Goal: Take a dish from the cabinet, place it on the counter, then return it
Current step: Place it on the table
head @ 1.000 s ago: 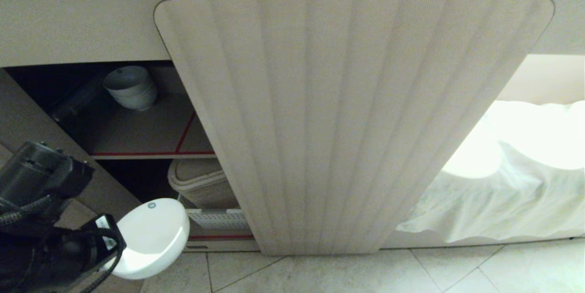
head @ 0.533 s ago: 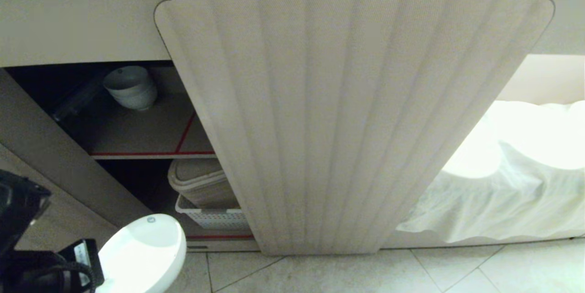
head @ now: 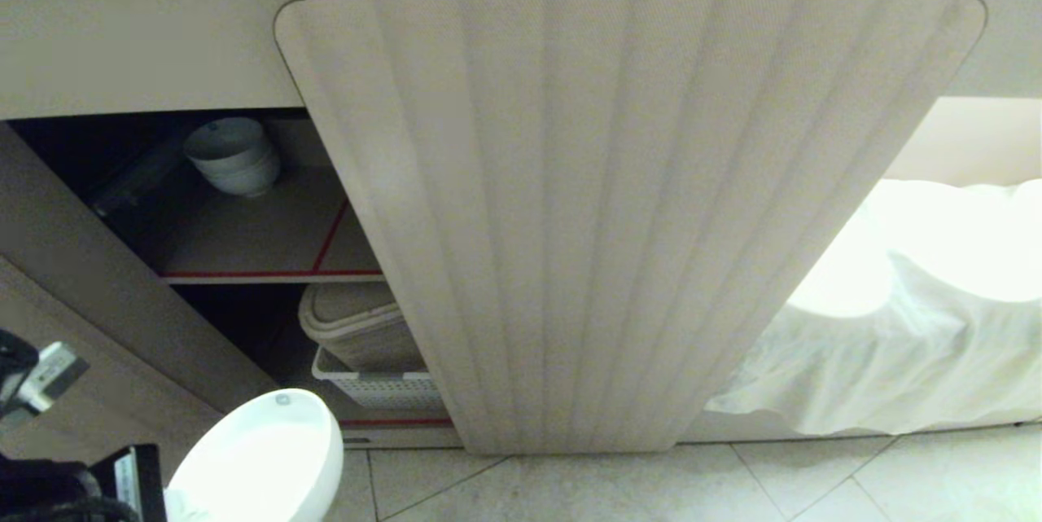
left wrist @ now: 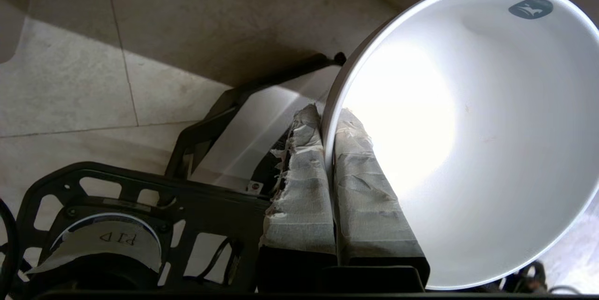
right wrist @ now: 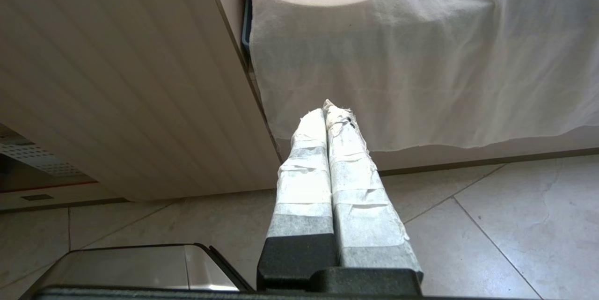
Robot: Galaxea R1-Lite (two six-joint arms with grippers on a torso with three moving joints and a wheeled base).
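The dish, a small deep white bowl with a dark round mark near its rim, hangs low in front of the cabinet's open left side, just above the floor. My left gripper is shut on its rim, one taped finger inside the bowl and one outside. The cabinet shows a dark interior and red-edged shelves. Its fluted door fills the middle of the head view. The counter's top is out of view. My right gripper is shut and empty, hanging near the floor by the door's right edge.
A stack of white bowls sits on the upper shelf. Below it a beige lidded box rests in a white basket. A white cloth drapes at the right. Tiled floor runs along the bottom.
My left arm has drawn a little left, mostly out of the head view. The dish went with it, tipped so more of its inside shows.
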